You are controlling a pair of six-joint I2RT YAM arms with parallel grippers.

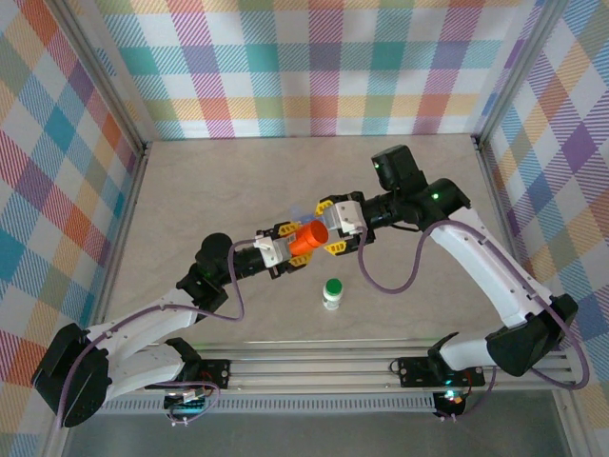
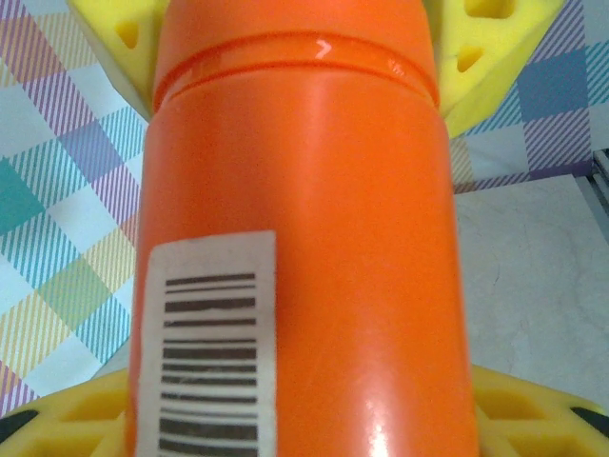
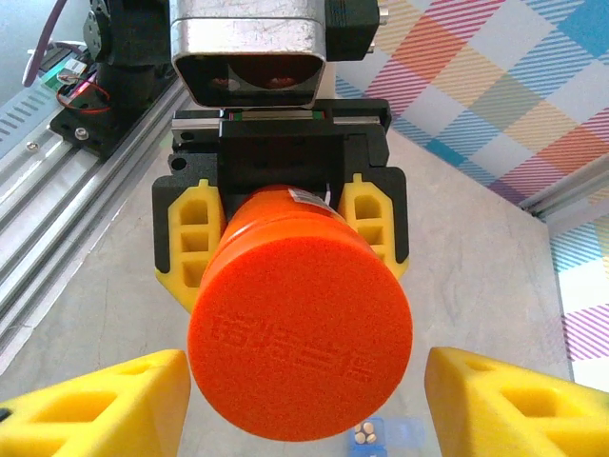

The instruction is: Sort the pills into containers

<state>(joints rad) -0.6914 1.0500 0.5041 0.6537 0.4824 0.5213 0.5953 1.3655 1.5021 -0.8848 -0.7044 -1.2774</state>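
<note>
My left gripper (image 1: pixel 290 246) is shut on the body of an orange cylindrical bottle (image 1: pixel 308 239) and holds it level above the table. The bottle's barcode label (image 2: pixel 205 343) faces the left wrist camera, between that gripper's yellow fingers (image 2: pixel 67 419). My right gripper (image 3: pixel 304 419) faces the bottle's orange cap (image 3: pixel 300 328). It is open, with a yellow finger (image 3: pixel 95 405) on each side of the cap and a gap showing on the right. Below the cap on the table lies the pale-blue pill-box, the containers (image 3: pixel 400 433). A few small pale pills (image 3: pixel 365 435) sit in one compartment.
A white bottle with a green cap (image 1: pixel 331 292) stands upright on the table just in front of the two grippers. Plaid walls close in the beige table (image 1: pixel 228 190) on three sides. A metal rail (image 1: pixel 333 367) runs along the near edge.
</note>
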